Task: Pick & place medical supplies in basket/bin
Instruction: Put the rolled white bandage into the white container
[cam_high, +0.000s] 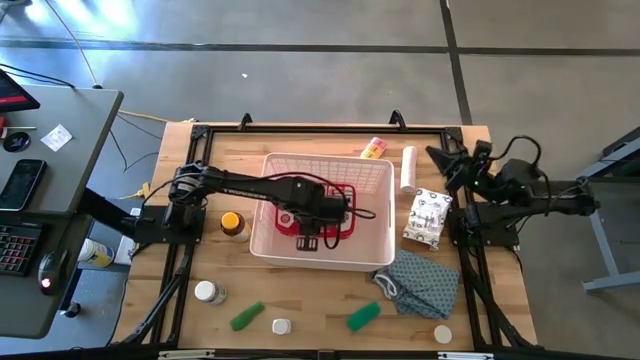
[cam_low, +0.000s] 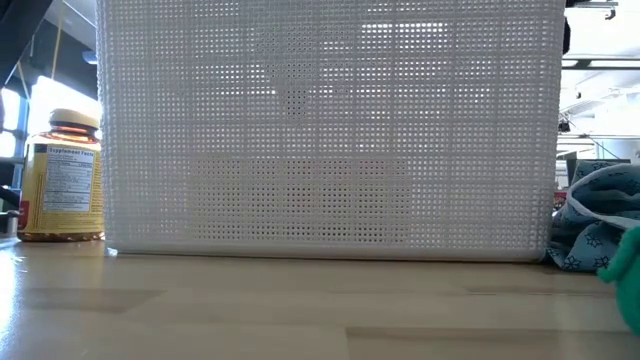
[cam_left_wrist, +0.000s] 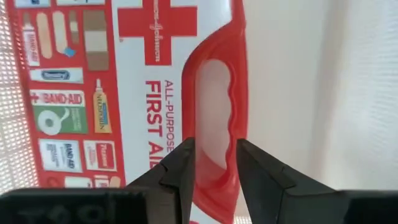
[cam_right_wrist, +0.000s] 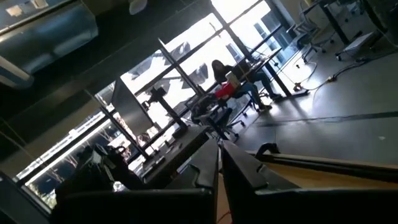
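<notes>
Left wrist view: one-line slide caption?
Left tool, fingers parted, above the red handle of the first-aid case lying in the white basket.

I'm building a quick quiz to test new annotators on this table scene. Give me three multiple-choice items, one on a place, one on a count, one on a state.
1. Where does the flat red first-aid case lie?
A. inside the white lattice plastic basket
B. on the blue patterned cloth
C. beside the amber bottle

2. How many green rolls lie on the wooden table?
A. one
B. two
C. four

3. How does the left gripper stand?
A. clamped on the case's handle
C. out of sight
B. open, fingers above the handle without touching it

Answers: 1 A, the high view shows red within the basket's rim. 2 B, one roll and another lie near the front edge. 3 B, the left wrist view shows a gap between the fingers.
</notes>
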